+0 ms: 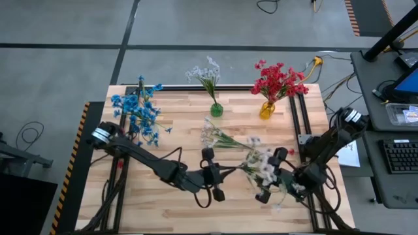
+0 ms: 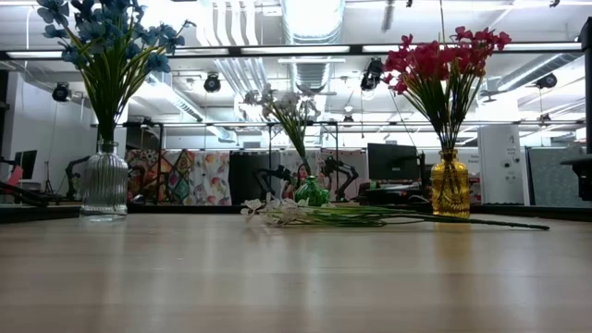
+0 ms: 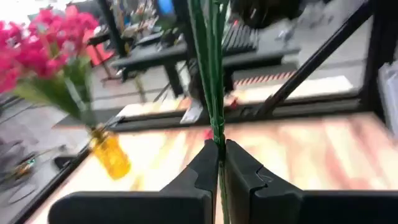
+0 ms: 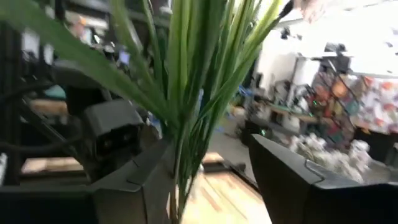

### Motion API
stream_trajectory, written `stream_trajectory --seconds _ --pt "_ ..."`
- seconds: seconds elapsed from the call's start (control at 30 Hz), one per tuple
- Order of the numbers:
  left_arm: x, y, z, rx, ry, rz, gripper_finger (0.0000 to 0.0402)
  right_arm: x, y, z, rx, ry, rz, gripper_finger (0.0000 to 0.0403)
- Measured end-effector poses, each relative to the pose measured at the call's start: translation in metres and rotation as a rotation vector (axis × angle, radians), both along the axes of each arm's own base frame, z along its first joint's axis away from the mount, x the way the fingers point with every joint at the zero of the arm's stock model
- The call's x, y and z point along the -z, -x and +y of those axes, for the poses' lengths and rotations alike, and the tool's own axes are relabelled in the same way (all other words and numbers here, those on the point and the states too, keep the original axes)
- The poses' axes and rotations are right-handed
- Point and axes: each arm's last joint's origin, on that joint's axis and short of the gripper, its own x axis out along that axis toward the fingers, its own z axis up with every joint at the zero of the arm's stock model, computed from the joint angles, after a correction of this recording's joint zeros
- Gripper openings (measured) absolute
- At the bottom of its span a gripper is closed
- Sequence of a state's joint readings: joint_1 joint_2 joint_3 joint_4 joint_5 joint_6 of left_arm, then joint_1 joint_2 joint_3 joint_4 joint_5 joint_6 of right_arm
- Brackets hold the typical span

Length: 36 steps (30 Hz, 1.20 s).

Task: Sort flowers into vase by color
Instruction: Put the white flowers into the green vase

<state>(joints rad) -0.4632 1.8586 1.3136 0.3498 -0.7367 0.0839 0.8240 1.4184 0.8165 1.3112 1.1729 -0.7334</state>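
Above wooden table (image 1: 163,202), left tool (image 3: 219,163) pinches white spray's stems (image 3: 211,74); right tool (image 4: 211,180) spread

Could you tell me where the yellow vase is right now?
In the high view the yellow vase stands at the table's far right, holding the red flowers, right of the green vase.

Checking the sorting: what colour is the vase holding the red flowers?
Amber yellow glass vase, clearest in the low view, with the red flowers standing in it.

Grey floor (image 1: 65,26) — ceiling ducts (image 2: 310,18)
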Motion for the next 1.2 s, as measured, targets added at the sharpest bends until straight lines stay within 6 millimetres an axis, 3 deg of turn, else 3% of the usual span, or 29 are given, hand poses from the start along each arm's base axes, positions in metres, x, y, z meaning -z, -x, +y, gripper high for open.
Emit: stream_trajectory --seconds 0.27,0.47,0.77,0.97,1.2 --pt "-0.009 0.013 0.004 -0.068 0.015 0.057 0.0 0.006 0.003 0.001 0.08 -0.036 0.107 0.0233" --pt "-0.01 0.014 0.005 -0.087 0.009 0.055 0.0 0.007 0.002 0.002 0.063 -0.058 0.095 0.0252" --pt "-0.01 0.015 0.004 -0.084 0.007 0.056 0.0 0.011 -0.02 -0.01 -0.006 -0.039 0.055 0.0244" --pt "-0.01 0.015 0.003 -0.081 0.007 0.056 0.0 0.01 -0.028 -0.02 -0.005 -0.044 0.041 0.0198" --pt "-0.01 0.015 0.003 -0.087 0.039 0.045 0.0022 0.01 -0.03 -0.022 0.001 -0.039 0.042 0.0062"
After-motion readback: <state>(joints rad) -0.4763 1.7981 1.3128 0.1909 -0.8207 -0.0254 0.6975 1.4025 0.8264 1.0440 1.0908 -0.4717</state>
